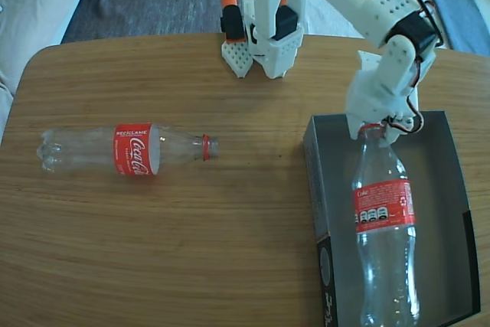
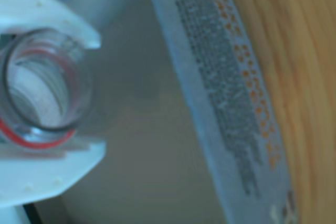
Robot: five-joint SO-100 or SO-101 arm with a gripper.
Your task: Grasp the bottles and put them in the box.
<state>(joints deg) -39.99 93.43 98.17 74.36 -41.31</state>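
Note:
One clear bottle [image 1: 385,227] with a red label lies lengthwise inside the dark grey box [image 1: 456,181] at the right of the fixed view. My white gripper [image 1: 373,129] is at its neck, by the box's far wall. In the wrist view the bottle's open mouth [image 2: 44,85] with its red ring sits between my two white fingers [image 2: 52,163], which close on it. A second bottle [image 1: 126,150] lies on its side on the wooden table at the left, mouth pointing right, far from the gripper.
The arm's white base [image 1: 272,28] and an orange-topped part [image 1: 229,13] stand at the table's far edge. The box wall [image 2: 226,93] runs diagonally through the wrist view, with the wooden table [image 1: 214,250] beyond it.

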